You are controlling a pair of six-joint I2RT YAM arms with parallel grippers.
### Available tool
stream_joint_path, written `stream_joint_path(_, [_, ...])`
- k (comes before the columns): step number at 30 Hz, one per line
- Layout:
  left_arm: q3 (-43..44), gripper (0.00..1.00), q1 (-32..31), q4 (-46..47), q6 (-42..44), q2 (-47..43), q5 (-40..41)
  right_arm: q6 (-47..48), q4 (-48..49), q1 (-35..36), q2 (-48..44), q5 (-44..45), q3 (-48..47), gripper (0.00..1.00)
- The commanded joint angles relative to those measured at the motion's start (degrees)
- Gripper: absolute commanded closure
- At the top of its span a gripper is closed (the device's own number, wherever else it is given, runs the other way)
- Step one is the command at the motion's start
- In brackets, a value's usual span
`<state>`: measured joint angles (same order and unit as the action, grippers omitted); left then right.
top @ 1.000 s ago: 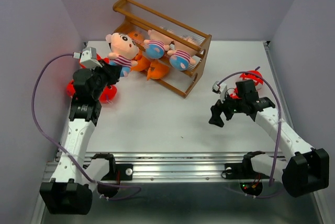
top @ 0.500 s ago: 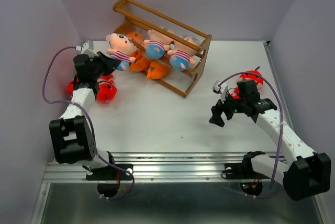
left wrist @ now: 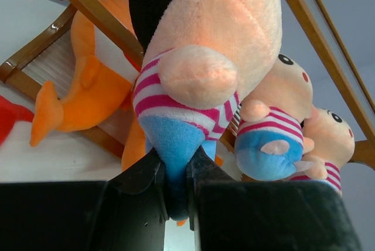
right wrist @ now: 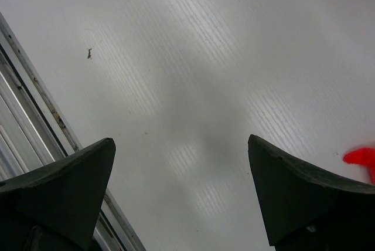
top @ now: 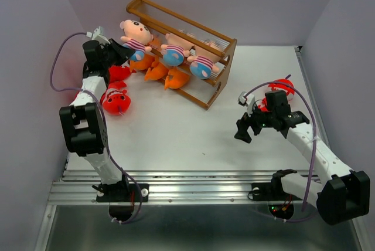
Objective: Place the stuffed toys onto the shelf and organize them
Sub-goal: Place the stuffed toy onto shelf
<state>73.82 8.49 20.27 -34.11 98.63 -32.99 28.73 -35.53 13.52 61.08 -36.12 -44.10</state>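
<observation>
1. We look down on a white table [top: 176, 139] closed in by pale lilac walls [top: 263, 4], with a metal rail [top: 193, 180] along its near edge.
2. The shelf [top: 225, 46], a brown wooden slanted rack, stands at the table's far edge, left of the middle and turned at an angle to that edge.
3. Our left gripper [left wrist: 176, 160] is raised beside the shelf's left end, by the table's far-left corner. Its fingers are drawn in narrow, pinching the blue bottom of the held doll [top: 135, 35]; in the wrist view the blue cloth is squeezed between them.
4. The held doll, in a red-and-white striped shirt, hangs clear of the table with its head up by the shelf's top rail. We cannot tell whether it touches the rail.
5. On the shelf we see the second doll [top: 173, 51] near the middle and the third doll [top: 202, 64] just beside it on the right, both striped with blue bottoms.
6. The left orange plush [top: 155, 70] and the right orange plush [top: 176, 78] sit low at the shelf's front; we cannot tell whether the lowest tier or the table carries them.
7. Near the table's left edge lie the far red plush [top: 120, 74], close to the shelf, and the near red plush [top: 116, 101].
8. Our right gripper [top: 245, 129] hangs over bare table toward the right edge, its fingers spread wide with nothing between them.
9. The right red plush [top: 282, 87] lies behind that arm, near the right edge, partly hidden.
</observation>
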Motion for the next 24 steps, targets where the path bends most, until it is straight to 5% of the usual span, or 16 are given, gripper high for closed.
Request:
stream_joint_path(1, [6.67, 1.00, 0.12, -0.40, 0.97, 2.43, -2.43, 0.98, 2.22, -0.25, -0.70, 0.26, -0.02, 0.00])
stream_joint_path(24, [24.96, 0.99, -4.98, -6.12, -0.87, 18.44, -5.24, 1.06, 2.22, -1.82, 0.88, 0.61, -0.11, 0.00])
